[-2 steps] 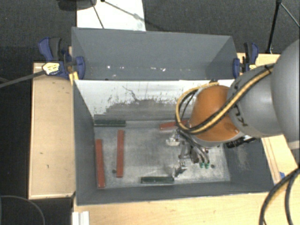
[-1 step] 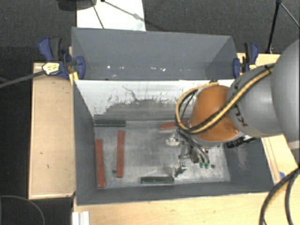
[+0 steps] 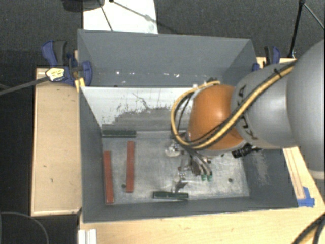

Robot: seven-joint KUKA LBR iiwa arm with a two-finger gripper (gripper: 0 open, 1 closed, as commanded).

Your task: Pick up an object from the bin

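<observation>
My gripper [image 3: 193, 178] hangs low over the front middle of the bin floor, under the orange wrist cover. Its two fingers stand apart, open, with nothing between them. A short dark green bar [image 3: 170, 195] lies flat just in front of and to the left of the gripper. The left fingertip [image 3: 181, 183] stands right above the bar's right end, and I cannot tell whether it touches the bar.
Two red-brown sticks [image 3: 108, 177] [image 3: 130, 166] lie side by side on the left of the floor, running front to back. A dark grey-green bar [image 3: 119, 133] lies crosswise at the back left. The arm and its cover hide the right middle of the bin.
</observation>
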